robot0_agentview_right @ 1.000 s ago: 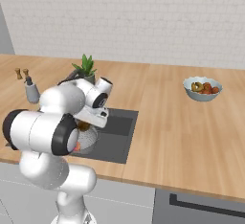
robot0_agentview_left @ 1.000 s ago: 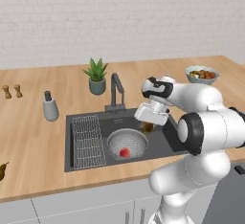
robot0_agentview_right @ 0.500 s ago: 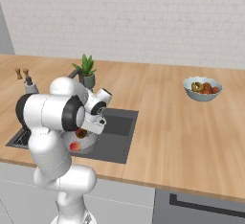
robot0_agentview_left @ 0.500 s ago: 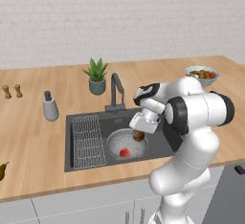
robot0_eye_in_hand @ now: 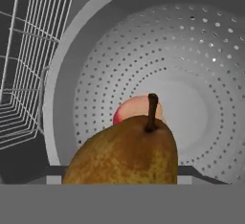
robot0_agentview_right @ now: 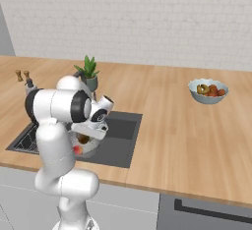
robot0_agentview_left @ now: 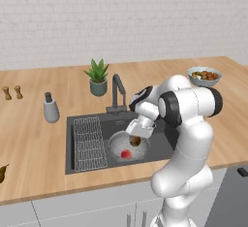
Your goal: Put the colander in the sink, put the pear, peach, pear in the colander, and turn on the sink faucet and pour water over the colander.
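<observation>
The gripper (robot0_agentview_left: 136, 139) holds a pear (robot0_eye_in_hand: 124, 152) (stem forward) right above the colander (robot0_eye_in_hand: 210, 74) — peach (robot0_eye_in_hand: 135, 109) waits inside.

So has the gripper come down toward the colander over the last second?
Yes. The gripper, shut on a pear, has dropped from beside the sink faucet to just over the colander.
</observation>
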